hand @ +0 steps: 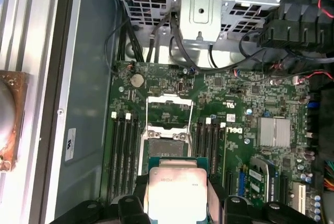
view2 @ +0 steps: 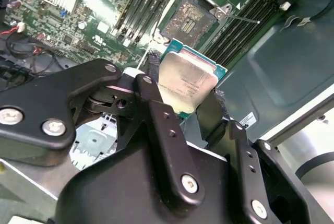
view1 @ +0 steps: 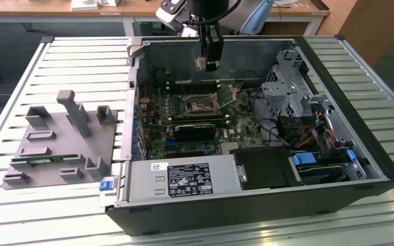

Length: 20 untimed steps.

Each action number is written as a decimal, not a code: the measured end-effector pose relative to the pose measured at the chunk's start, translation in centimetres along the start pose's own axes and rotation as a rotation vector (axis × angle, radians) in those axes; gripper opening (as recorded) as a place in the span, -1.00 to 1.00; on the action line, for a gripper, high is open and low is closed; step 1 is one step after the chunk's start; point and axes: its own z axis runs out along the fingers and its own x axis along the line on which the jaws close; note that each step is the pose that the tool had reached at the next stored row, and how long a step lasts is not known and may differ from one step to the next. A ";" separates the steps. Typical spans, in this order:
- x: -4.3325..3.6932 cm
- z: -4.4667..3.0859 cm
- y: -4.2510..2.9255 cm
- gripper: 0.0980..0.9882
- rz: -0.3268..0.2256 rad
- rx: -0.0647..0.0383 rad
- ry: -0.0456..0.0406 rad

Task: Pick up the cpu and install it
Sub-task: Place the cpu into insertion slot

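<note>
The cpu [view2: 188, 80], a flat square chip with a silver top and darker rim, sits clamped between my gripper's [view2: 182, 98] black fingers [view2: 152, 96]. In the exterior view the gripper [view1: 207, 64] hangs inside the open computer case [view1: 361, 148], above the motherboard's socket [view1: 200, 105]. The first wrist view has the cpu [hand: 176, 190] held over the board, close to the open socket [hand: 166, 140], whose metal frame [hand: 169, 110] is flipped up. In the second wrist view the socket [view2: 190, 20] lies beyond the chip, apart from it.
A grey plastic tray [view1: 63, 141] with upright posts rests on the slatted table at the exterior view's left, a green memory stick [view1: 43, 160] in it. Inside the case are a power supply [view1: 183, 179], a drive cage [view1: 289, 89], loose cables [view1: 279, 133] and memory slots [hand: 125, 151].
</note>
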 end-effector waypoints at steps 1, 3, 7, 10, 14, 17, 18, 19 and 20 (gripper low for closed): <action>0.08 0.17 -0.01 -0.02 0.001 0.001 -0.0003; 0.26 0.55 -0.03 -0.02 0.002 0.002 -0.0004; 0.56 1.27 -0.09 -0.02 0.006 0.002 -0.0005; 0.57 1.82 -0.14 -0.02 0.006 0.003 -0.0006; 0.61 2.44 -0.20 -0.02 0.006 0.003 -0.0007; 0.65 2.65 -0.22 -0.02 0.006 0.003 -0.0019; 0.74 2.74 -0.23 -0.02 0.006 0.004 -0.0031; 0.91 2.89 -0.23 -0.02 0.006 0.004 -0.0035; 1.04 3.07 -0.24 -0.02 0.006 0.003 -0.0036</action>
